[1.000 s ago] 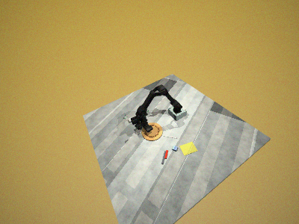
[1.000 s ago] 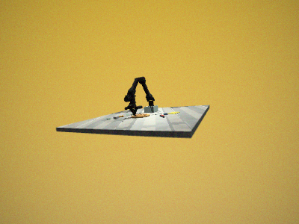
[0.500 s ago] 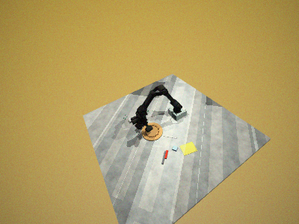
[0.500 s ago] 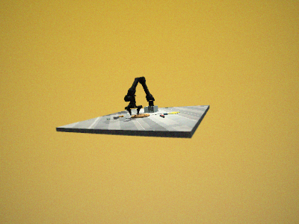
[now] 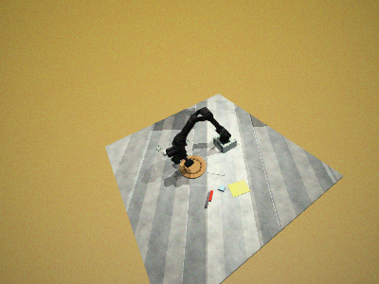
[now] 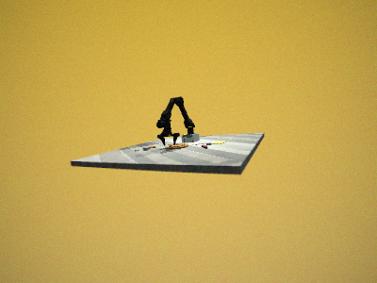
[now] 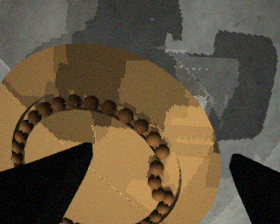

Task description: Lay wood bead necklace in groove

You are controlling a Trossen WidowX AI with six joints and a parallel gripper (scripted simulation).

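The round wooden bead board (image 5: pixel 204 166) (image 6: pixel 183 146) (image 7: pixel 201 167) lies flat on the table. The brown bead necklace (image 7: pixel 108 107) lies on it as a loop. In the wrist view, its upper beads follow the groove, while several beads at the right bend inward, leaving the groove's outer dark edge showing beside them. The loop's lower part is hidden by the left finger and the frame edge. My gripper (image 5: pixel 184 162) (image 6: pixel 170 143) (image 7: pixel 161 155) is wide open and empty, low over the board, with one finger over the loop's inside and the other beyond the board's right rim.
A grey box (image 5: pixel 225 145) (image 6: pixel 190 138) stands at the arm's base. A yellow square (image 5: pixel 239 188), a light blue block (image 5: pixel 222 188), a red piece (image 5: pixel 210 196) and a thin dark piece (image 5: pixel 207 203) lie beyond the board. A thin rod (image 5: pixel 216 173) lies beside it.
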